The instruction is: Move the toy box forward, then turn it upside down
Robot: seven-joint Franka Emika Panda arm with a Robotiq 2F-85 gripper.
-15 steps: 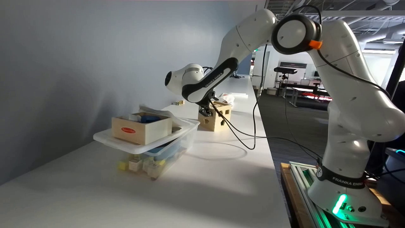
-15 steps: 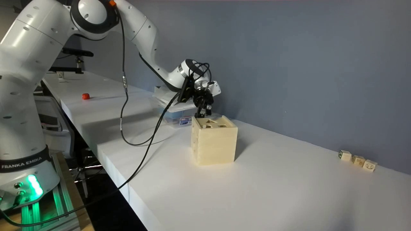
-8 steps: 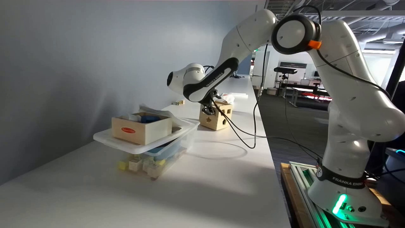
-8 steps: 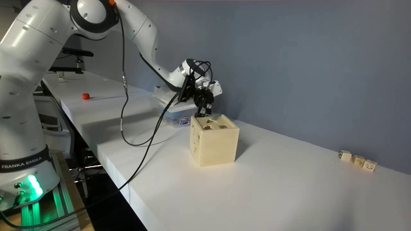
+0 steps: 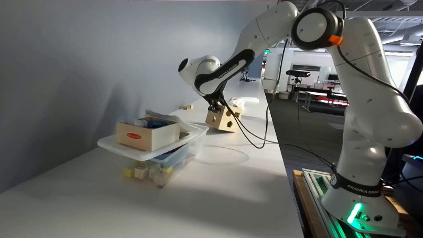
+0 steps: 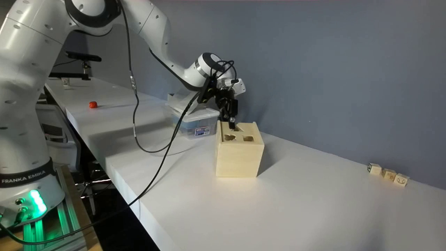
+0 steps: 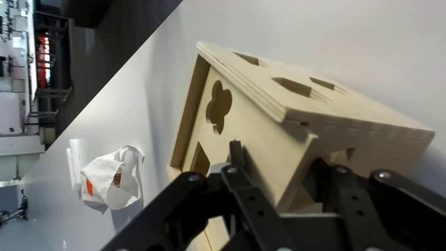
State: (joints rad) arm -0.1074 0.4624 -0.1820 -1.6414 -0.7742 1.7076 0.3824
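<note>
The toy box (image 5: 220, 121) is a pale wooden cube with shaped cut-outs, seen in both exterior views. It leans to one side, its lower edge partly off the white table, with a shadow beneath. My gripper (image 6: 231, 122) comes down on its upper edge in an exterior view. In the wrist view the toy box (image 7: 244, 120) fills the middle, a flower-shaped hole on the near face. There my gripper (image 7: 277, 158) is closing on one wooden panel, a finger on each side of it. Where the right finger meets the wood is dark and partly hidden.
A clear plastic tub (image 5: 185, 155) carries a lid and an open box with a red label (image 5: 138, 135). Small blocks (image 6: 388, 173) lie by the wall. A crumpled white bag (image 7: 113, 177) is beyond the toy box. A black cable (image 6: 170, 139) hangs beside the arm.
My gripper has narrowed onto the panel and risen a little. The toy box, earlier flat on the table, has tipped.
</note>
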